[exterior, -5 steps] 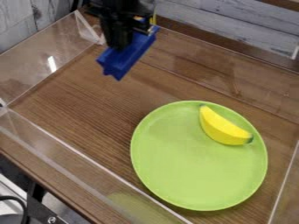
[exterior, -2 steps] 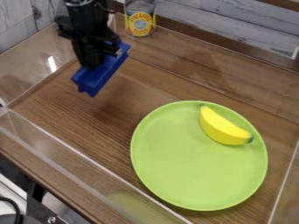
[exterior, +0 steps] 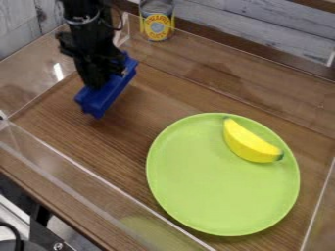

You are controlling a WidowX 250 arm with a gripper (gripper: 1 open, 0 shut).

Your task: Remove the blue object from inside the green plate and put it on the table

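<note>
Gripper (exterior: pixel 94 71) vertical, clamping blue object (exterior: pixel 108 91) above table (exterior: pixel 197 83).

This looked like a robot-lab test cell rather than a home. A brown wood-grain surface (exterior: pixel 197 93) was fenced by clear acrylic walls (exterior: pixel 59 162), and a black robot arm (exterior: pixel 86 29) reached in from eleven o'clock. The items were toy-like props: a lime-green plate (exterior: pixel 197 186) at five o'clock carrying a yellow banana-shaped piece (exterior: pixel 252 141). A small can (exterior: pixel 157 24) stood at twelve o'clock, beyond the wall.

camera: single view | high, angled down across table (exterior: pixel 197 88) | mid-range, fixed outside the arm
</note>
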